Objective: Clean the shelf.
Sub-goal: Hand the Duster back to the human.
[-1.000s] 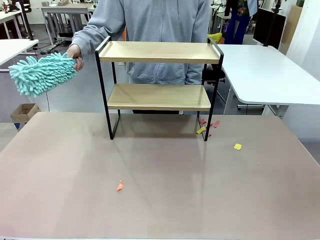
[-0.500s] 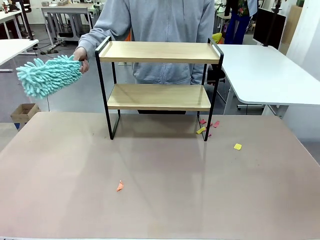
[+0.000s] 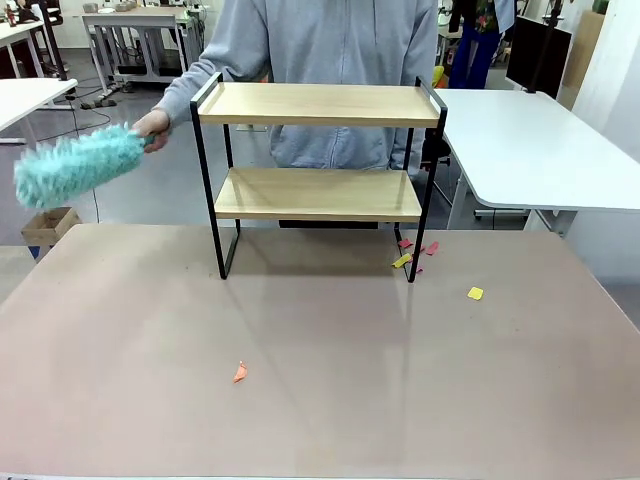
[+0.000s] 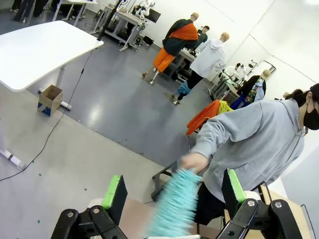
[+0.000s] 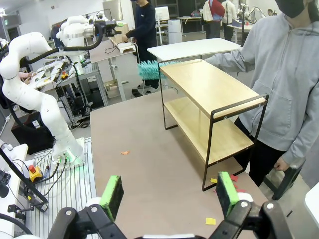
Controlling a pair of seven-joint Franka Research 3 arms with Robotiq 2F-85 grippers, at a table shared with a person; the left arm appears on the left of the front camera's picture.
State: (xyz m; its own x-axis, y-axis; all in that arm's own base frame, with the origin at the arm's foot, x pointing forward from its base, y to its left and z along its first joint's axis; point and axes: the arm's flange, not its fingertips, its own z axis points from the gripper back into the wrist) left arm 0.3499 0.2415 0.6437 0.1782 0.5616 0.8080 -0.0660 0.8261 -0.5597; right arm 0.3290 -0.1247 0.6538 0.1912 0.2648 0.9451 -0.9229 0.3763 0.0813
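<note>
The shelf stands at the table's far side, two light wooden boards in a black frame, both boards bare. It also appears in the right wrist view as the shelf. A person in a grey hoodie stands behind it. Their hand holds a teal fluffy duster left of the shelf, off the boards and blurred. The duster and duster show in both wrist views. My left gripper is open and raised in the air. My right gripper is open above the table.
Paper scraps lie on the brown table: an orange scrap, a yellow scrap, and yellow and pink bits by the shelf's right foot. A white table stands at the right. A cardboard box sits on the floor.
The person's duster has swung down and a little left, now blurred with motion. The shelf and the scraps have not moved.
</note>
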